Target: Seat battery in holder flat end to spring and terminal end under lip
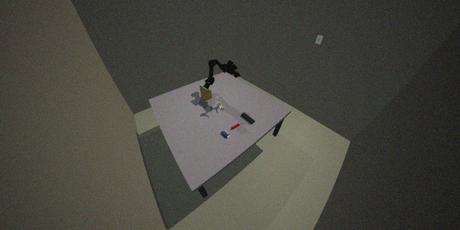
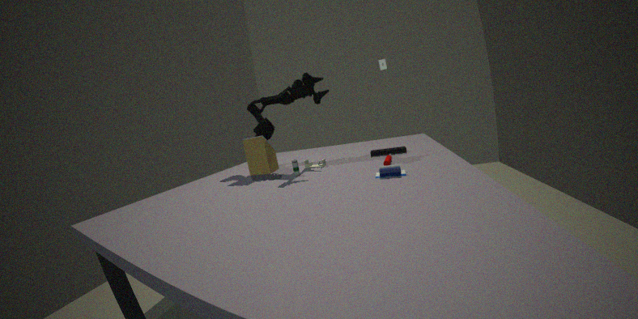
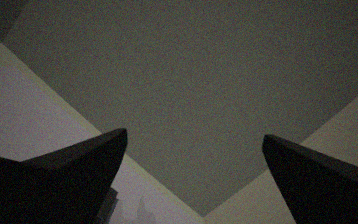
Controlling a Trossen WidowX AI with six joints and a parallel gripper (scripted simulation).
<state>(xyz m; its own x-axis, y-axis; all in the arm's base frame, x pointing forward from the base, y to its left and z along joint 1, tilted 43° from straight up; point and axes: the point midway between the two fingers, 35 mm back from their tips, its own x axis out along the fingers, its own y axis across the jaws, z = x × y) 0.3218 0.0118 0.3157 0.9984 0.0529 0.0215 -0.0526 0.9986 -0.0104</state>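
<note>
A small cylinder with a green band, which looks like the battery, stands upright on the table. The pale holder lies close beside it, with a raised part at each end; its spring and lip are too small to tell apart. My gripper is open and empty, raised high above the table and well away from both. Neither battery nor holder shows in the wrist view.
A yellow block stands by the arm's base. Farther along the table lie a black bar, a red-handled tool and a blue cylinder on a pale base.
</note>
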